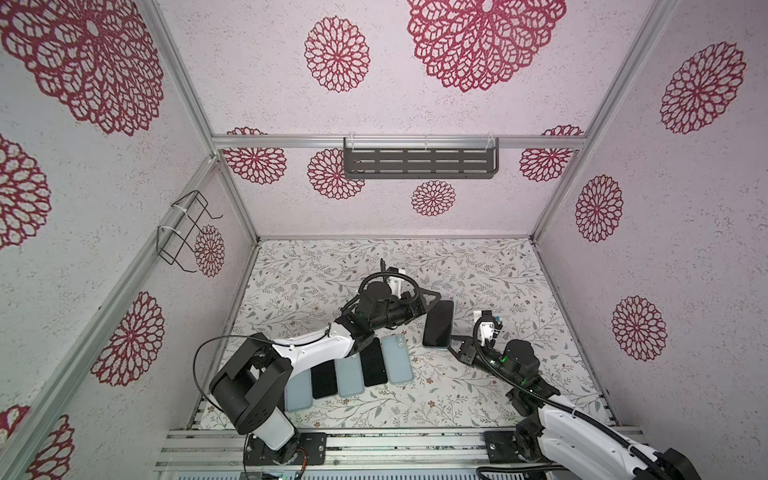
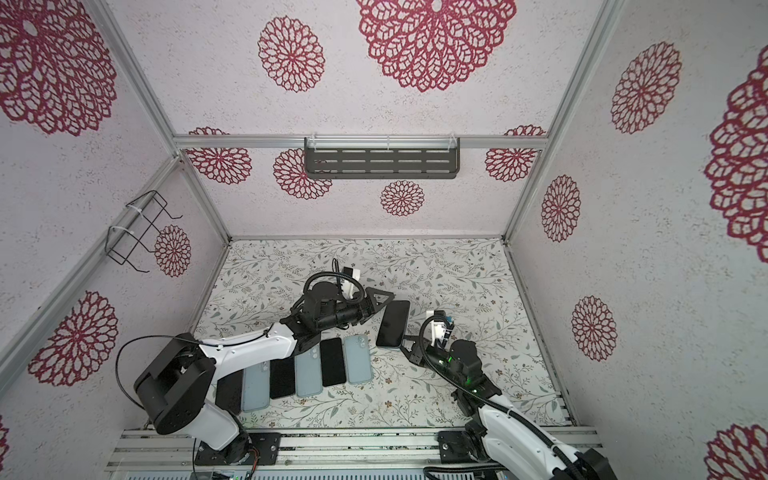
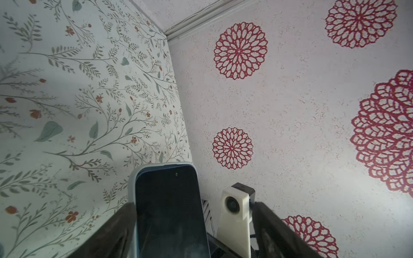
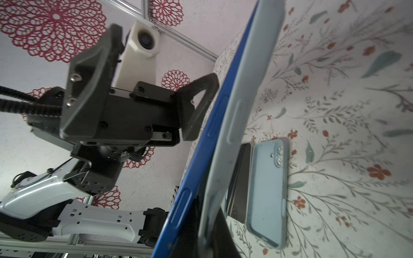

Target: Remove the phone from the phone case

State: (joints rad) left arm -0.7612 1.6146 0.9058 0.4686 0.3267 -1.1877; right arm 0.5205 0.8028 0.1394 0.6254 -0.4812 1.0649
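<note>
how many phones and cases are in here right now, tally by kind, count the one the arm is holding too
bare black phones: 3
empty light blue phone cases: 3
cased phone, held up by the right pincer: 1
total: 7

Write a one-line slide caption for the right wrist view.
Blue-edged phone partly peeled out of its pale grey-blue silicone case, with the open left gripper beside it.
</note>
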